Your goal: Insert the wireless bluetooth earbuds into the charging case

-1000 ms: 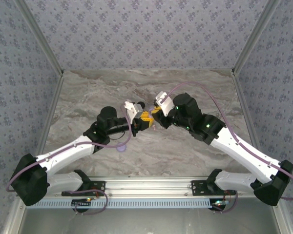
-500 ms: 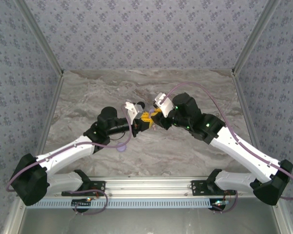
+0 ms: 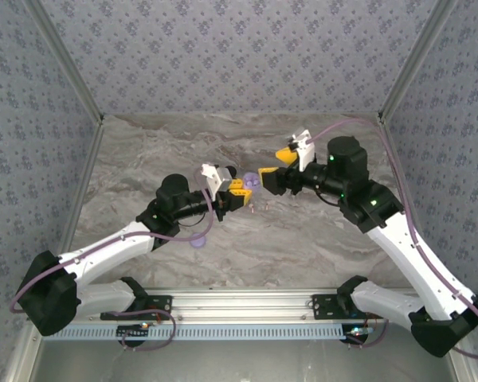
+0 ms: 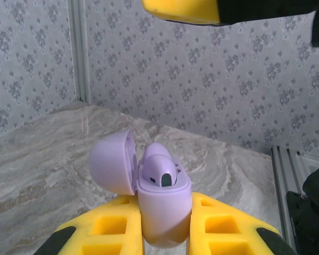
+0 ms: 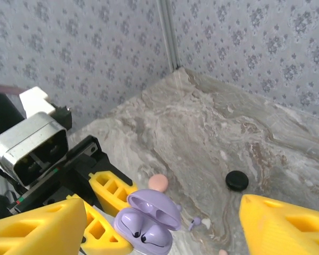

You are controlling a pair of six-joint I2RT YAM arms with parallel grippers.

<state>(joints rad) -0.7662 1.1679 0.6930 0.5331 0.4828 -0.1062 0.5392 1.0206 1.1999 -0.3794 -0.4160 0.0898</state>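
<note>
Lilac stemmed wireless earbuds [image 5: 135,232] are sitting inside the lilac rounded plastic charging case [image 4: 163,215], two of them side by side in the base in the right wrist view; in the left wrist view one bud top is poking up above the rim. The case's hinged lid [image 4: 111,162] is standing open, swung to the left in the left wrist view. The left gripper [image 3: 239,192] is clamping the case base between its yellow fingers [image 4: 226,231], jaws closed tight on it, and is holding it up off the grey marbled tabletop [image 3: 303,247] near the middle of the workspace. The right gripper [image 3: 276,165] is hanging just right of the case, apart from it, jaws spread wide and gripping nothing. On the tabletop beyond the case, a pink round disc [image 5: 158,182] and a black round disc [image 5: 237,180] are lying well apart from each other. Beside the case, a tiny lilac piece [image 5: 195,221] and a tiny whitish piece [image 5: 206,224] are lying on the marble, too small to identify.
</note>
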